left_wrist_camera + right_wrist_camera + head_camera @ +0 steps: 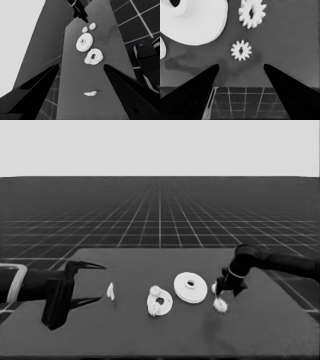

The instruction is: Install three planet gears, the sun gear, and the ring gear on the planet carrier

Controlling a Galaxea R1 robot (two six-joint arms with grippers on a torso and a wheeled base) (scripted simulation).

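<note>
The right tool (pixel 226 289) hovers open above two loose gears (pixel 241 50) beside the larger round part (pixel 190 287). The smaller round part (pixel 160 301) carries what look like two gears. The left tool (pixel 95 282) waits open at the bench's (pixel 260 330) left end.

Flat, even light with no evident source or glare falls on the dark table (pixel 150 335). Faint smudged shadows lie beside the white parts. Edges look soft throughout.

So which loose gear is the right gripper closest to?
The smaller gear, lying ahead of the open right gripper. The other loose gear lies farther off, beside the larger round part.
</note>
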